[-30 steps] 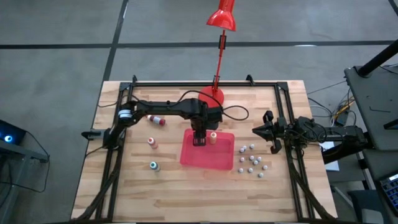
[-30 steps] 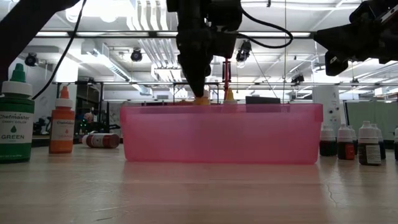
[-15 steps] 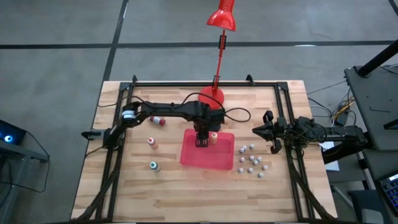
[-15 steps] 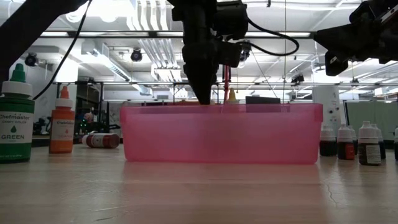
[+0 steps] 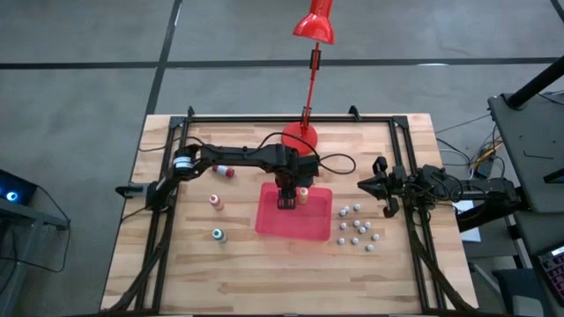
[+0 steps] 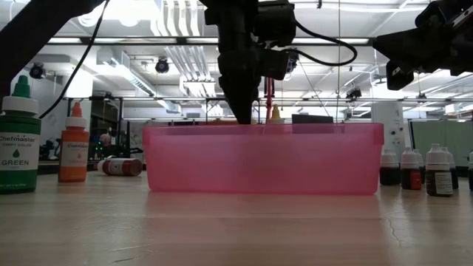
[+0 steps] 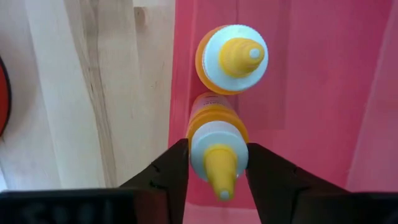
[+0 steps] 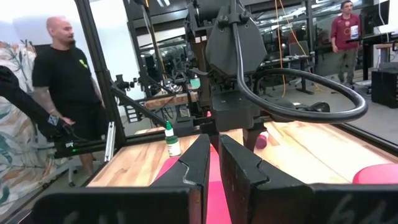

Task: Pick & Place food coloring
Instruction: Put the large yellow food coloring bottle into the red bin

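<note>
My left gripper [image 5: 285, 202] points down into the red tray [image 5: 304, 227] and is opening around a yellow-capped food coloring bottle [image 7: 214, 155]. A second yellow-capped bottle [image 7: 231, 59] stands upright in the tray beside it. On the wood left of the tray, a red-capped bottle [image 5: 222, 170] lies on its side. An orange-capped one [image 5: 215, 202] and a green-capped one [image 5: 218, 234] stand there too. My right gripper [image 5: 361, 186] is shut and waits above the table's right side. My left gripper is letting go of the yellow-capped bottle between its two fingers [image 7: 174, 168], at the white collar [image 7: 214, 140] just under the cap. The fingers come from above, pointing down. The bottle stands roughly upright inside the tray. The tray wall hides whether its base rests on the floor.
Several small dark bottles with grey-white caps [image 5: 357, 225] stand on the wood right of the tray. A red lamp base [image 5: 300, 135] and its stem sit behind the tray at the far edge. A black frame rail [image 5: 401, 158] borders the table. People stand in the room beyond.
My left gripper has gone down into the tray with the yellow-capped bottle, shifting slightly toward the table's right. The cap that showed above the tray rim in the low view has sunk behind the wall. The gripper has begun to open around the bottle.
</note>
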Robot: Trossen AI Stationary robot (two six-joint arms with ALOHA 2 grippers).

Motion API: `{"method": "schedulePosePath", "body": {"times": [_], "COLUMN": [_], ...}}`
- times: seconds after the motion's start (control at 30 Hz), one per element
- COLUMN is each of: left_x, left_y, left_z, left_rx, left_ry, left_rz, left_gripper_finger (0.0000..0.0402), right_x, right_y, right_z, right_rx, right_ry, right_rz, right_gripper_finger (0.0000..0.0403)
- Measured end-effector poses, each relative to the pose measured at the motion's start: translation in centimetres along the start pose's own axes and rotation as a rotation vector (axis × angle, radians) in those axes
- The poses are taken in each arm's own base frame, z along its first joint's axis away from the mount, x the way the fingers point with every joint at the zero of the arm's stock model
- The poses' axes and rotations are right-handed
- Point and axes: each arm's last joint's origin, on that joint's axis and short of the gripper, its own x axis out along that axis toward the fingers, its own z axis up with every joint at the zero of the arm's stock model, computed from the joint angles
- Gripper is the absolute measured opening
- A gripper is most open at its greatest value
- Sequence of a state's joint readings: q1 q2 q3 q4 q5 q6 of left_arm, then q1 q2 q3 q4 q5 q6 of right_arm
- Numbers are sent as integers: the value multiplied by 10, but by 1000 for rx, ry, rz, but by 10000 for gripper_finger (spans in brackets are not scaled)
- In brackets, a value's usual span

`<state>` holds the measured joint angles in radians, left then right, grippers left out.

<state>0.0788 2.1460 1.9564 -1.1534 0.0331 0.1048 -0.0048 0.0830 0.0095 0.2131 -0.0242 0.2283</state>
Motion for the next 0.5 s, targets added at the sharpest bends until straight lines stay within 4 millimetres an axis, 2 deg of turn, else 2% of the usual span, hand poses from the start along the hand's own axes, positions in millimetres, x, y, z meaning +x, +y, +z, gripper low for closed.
{"method": "schedulePosePath", "body": {"times": [0.5], "left_x": [-6], "left_y": [-1], "left_z": [-3], "left_rx": [-17], "left_ry": [33], "left_rz": [-4], "left_gripper_finger": [167], "right_x": [0], "right_y": [0], "right_z": [0], "right_rx": [0], "right_ry": [0], "right_rz": [0], "right_gripper_finger": [29]}}
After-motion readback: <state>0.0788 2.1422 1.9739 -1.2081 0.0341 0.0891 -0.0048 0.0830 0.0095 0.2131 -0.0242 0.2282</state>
